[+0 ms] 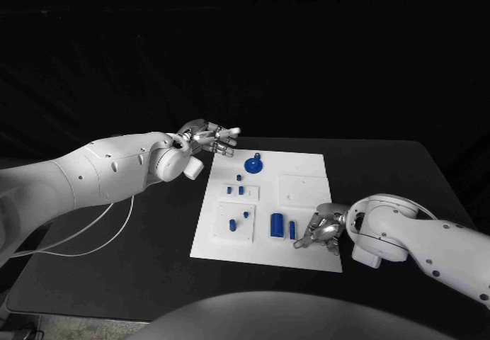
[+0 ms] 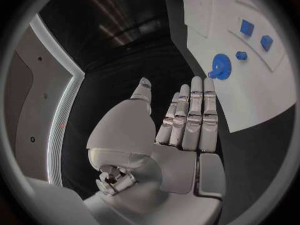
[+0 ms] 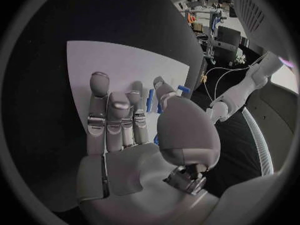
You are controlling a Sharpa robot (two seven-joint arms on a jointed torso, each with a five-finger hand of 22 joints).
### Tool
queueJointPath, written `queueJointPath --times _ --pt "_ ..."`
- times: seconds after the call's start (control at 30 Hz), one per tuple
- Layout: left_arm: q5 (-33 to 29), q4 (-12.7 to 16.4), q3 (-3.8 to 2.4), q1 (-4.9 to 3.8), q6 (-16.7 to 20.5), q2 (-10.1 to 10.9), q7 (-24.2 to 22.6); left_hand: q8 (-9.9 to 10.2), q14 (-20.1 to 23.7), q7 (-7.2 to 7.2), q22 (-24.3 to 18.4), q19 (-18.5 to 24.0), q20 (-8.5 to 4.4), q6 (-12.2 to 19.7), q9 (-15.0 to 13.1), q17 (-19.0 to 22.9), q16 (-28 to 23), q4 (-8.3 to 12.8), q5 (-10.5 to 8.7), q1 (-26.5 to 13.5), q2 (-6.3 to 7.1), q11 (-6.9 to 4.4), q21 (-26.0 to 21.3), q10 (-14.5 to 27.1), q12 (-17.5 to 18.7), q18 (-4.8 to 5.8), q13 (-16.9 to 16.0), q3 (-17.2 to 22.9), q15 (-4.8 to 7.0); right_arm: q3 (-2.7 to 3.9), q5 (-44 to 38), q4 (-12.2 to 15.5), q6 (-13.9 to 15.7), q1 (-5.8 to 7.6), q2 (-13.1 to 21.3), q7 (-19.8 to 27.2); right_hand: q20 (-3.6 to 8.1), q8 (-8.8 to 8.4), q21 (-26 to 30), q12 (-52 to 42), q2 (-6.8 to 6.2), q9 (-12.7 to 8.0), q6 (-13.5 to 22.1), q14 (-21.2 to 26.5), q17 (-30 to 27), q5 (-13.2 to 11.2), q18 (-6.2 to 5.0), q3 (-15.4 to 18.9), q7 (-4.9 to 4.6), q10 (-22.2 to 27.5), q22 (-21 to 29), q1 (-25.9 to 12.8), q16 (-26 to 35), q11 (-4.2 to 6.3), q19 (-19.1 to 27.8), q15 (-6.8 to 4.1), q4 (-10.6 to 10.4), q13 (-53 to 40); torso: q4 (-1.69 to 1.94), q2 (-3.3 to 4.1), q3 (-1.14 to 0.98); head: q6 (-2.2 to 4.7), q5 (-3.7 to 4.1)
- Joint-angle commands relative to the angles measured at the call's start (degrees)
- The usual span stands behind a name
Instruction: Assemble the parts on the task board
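Your left hand [image 1: 212, 137] hangs open at the far left corner of the task board [image 1: 306, 248], fingers [image 2: 190, 115] straight and apart, holding nothing. Your right hand [image 1: 325, 228] sits over the board's near right part, fingers [image 3: 112, 115] partly curled, nothing gripped. Just beside it lie a large blue cylinder [image 1: 277, 224] and a thin blue pin [image 1: 292, 229]. Near the left hand lies the blue gear [image 1: 253, 166]. Small blue pieces [image 1: 236, 190] sit along the board's left side. The board rests mid-table [image 1: 122, 283].
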State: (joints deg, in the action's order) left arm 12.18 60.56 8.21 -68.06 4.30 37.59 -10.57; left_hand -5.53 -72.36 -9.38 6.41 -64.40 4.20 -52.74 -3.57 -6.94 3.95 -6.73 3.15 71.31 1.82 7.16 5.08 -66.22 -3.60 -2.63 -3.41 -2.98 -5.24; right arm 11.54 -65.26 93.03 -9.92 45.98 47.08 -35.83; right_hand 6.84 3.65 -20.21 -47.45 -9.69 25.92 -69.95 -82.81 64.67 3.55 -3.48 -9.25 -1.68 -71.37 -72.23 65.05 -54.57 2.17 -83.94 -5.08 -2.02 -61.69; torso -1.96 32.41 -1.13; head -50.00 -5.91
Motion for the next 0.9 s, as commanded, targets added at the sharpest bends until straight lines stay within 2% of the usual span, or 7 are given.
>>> queueJointPath --times 0.03,0.2,0.37,0.57,0.73,0.87,0.9 --pt "0.29 -0.02 -0.04 0.07 -0.70 -0.09 0.00 -0.34 0.50 0.01 -0.04 0.32 0.08 0.32 -0.07 0.03 -0.21 -0.13 -0.19 -0.16 0.60 -0.03 0.21 0.53 -0.20 0.05 -0.09 0.23 -0.04 0.08 -0.49 0.40 -0.14 -0.24 0.51 -0.31 -0.41 0.04 0.99 0.14 0.13 -0.10 0.94 0.46 -0.43 0.35 -0.26 1.64 -0.29 0.51 0.47 1.05 0.37 -0.06 -2.09 -0.05 -0.96 0.67 -0.02 -0.01 -0.05 0.00 0.21" --pt "0.38 -0.21 -0.03 0.07 -0.38 -0.23 -0.09 -0.37 0.44 0.02 -0.03 0.29 0.06 0.32 -0.08 0.02 -0.21 -0.29 -0.18 -0.15 0.75 -0.04 0.24 0.51 -0.21 0.05 -0.09 0.45 -0.03 1.33 -0.36 1.07 1.12 -0.23 1.50 0.28 -0.41 0.04 1.76 -0.05 0.36 0.07 0.86 0.52 -0.93 0.44 -0.28 1.98 -0.28 0.73 0.84 1.73 0.61 -0.02 -2.21 -0.08 -1.71 1.50 -0.07 -0.05 0.03 0.00 0.43" --pt "0.27 -0.20 -0.04 0.07 0.29 -0.39 -1.09 -0.45 0.32 0.08 0.00 0.22 0.03 0.19 -0.08 -0.02 -0.20 -0.20 -0.16 -0.13 0.53 -0.10 0.29 0.36 -0.24 0.05 -0.09 0.49 0.02 2.65 0.76 0.01 5.40 -0.06 1.92 3.51 -0.36 -0.01 3.32 0.76 1.23 -0.24 1.40 0.42 -2.42 0.46 -0.26 -0.67 -0.31 0.87 1.63 1.97 2.15 0.02 -2.18 -0.13 -1.56 2.86 0.05 -0.05 0.04 0.31 0.88" --pt "-0.59 0.09 -0.07 0.05 1.55 -0.34 -3.69 -0.78 0.16 0.36 0.10 0.09 -0.06 -0.68 -0.10 -0.07 -0.26 0.95 -0.09 0.18 -0.70 -0.29 0.45 -0.17 -0.26 0.07 -0.09 0.16 0.11 4.13 3.77 -4.30 10.67 1.55 1.32 9.96 -0.17 0.02 7.16 3.57 2.04 -0.87 1.64 0.92 -8.02 3.88 -0.19 -2.77 -0.24 1.64 4.81 1.27 7.92 0.13 -2.15 -0.37 -0.54 6.33 0.13 -0.14 -0.01 2.77 1.87" --pt "-1.13 -0.25 -0.11 0.01 2.02 -0.40 -5.52 -1.12 1.63 1.55 -0.06 0.78 0.25 -4.81 -0.05 0.48 -0.37 2.88 0.14 1.33 -3.73 -0.73 0.09 -1.16 -0.05 0.07 -0.07 -0.10 -0.20 4.65 6.90 -10.31 14.35 4.39 -0.21 17.40 -0.56 0.08 11.07 6.64 3.34 -1.43 2.58 2.51 -13.10 4.59 0.33 -1.97 -0.55 1.93 9.59 2.00 11.96 -0.16 -1.44 0.18 1.20 11.06 0.10 -0.46 0.08 5.49 2.68" --pt "-1.63 -1.69 -0.15 -0.10 2.57 -1.10 -6.65 1.36 2.16 1.64 -0.15 0.84 0.61 -6.39 -0.10 0.95 -0.38 4.02 0.33 1.77 -4.97 -0.53 0.05 -0.48 0.06 -0.36 -0.04 -1.28 -0.43 4.94 10.97 -16.34 18.71 6.35 -2.42 23.64 -1.33 0.09 15.28 10.45 5.22 -3.51 4.20 4.82 -18.08 5.80 -0.15 -1.09 -1.27 2.43 14.82 2.47 15.04 -0.92 -0.40 0.83 3.55 17.43 -0.03 -1.24 0.27 7.23 3.17" --pt "-1.93 -2.20 -0.15 -0.12 2.89 -1.38 -6.88 1.36 2.38 1.66 -0.15 0.84 0.63 -6.44 -0.09 1.03 -0.42 4.10 0.38 1.85 -5.04 -0.54 0.05 -0.51 0.10 -0.37 -0.03 -1.27 -0.49 5.01 12.39 -18.07 19.78 6.72 -3.15 25.46 -1.95 0.28 16.68 13.11 5.88 -5.85 3.89 4.80 -20.81 5.82 -0.63 -0.71 -1.43 1.05 17.52 2.40 16.16 -1.12 -0.68 1.17 4.55 22.02 -0.10 -1.55 0.30 7.50 3.09"
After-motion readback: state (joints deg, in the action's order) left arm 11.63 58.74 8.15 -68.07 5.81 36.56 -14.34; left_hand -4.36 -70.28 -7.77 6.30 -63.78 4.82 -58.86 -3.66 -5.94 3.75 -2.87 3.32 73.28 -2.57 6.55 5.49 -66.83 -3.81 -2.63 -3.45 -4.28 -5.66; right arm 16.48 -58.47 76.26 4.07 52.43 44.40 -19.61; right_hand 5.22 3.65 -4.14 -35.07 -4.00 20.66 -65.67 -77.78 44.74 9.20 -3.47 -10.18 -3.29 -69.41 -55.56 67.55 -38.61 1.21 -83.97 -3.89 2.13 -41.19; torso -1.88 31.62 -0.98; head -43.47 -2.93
